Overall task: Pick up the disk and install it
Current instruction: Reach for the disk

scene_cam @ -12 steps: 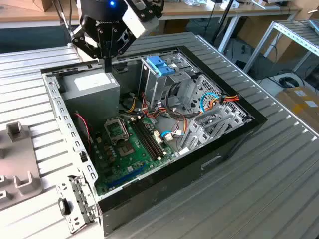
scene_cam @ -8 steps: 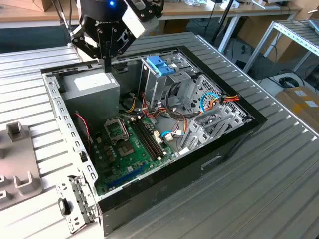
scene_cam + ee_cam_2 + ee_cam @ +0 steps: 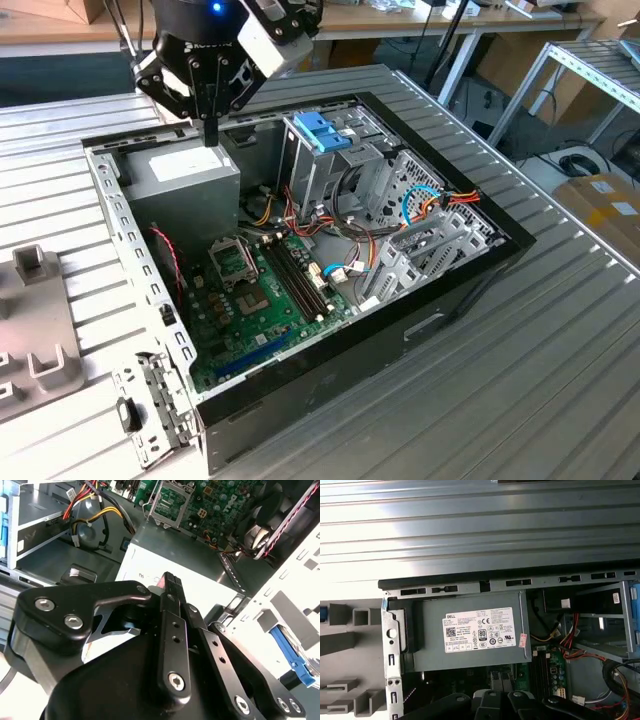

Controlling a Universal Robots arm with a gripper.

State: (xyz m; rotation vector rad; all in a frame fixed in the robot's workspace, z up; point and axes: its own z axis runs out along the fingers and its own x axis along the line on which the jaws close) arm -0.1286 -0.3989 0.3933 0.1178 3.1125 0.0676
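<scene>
My gripper (image 3: 210, 133) hangs over the back corner of the open computer case (image 3: 455, 290), just above the grey power-supply box (image 3: 185, 180). Its fingers are shut together with nothing between them. In the second wrist view the fingertips (image 3: 171, 582) point at the white sticker on that box (image 3: 145, 567). The first wrist view looks straight down on the box (image 3: 470, 630), with the gripper's black links (image 3: 515, 705) at the picture's edge. The disk is out of view. A blue ribbed latch piece (image 3: 313, 130) tops the metal drive cage (image 3: 335, 165).
The green motherboard (image 3: 255, 300) lies in the case floor with bundles of red, orange and blue cables (image 3: 420, 205) beside the cage. A grey fixture with upright blocks (image 3: 35, 300) sits at the exterior view's left. The ribbed metal table (image 3: 520, 380) surrounds the case.
</scene>
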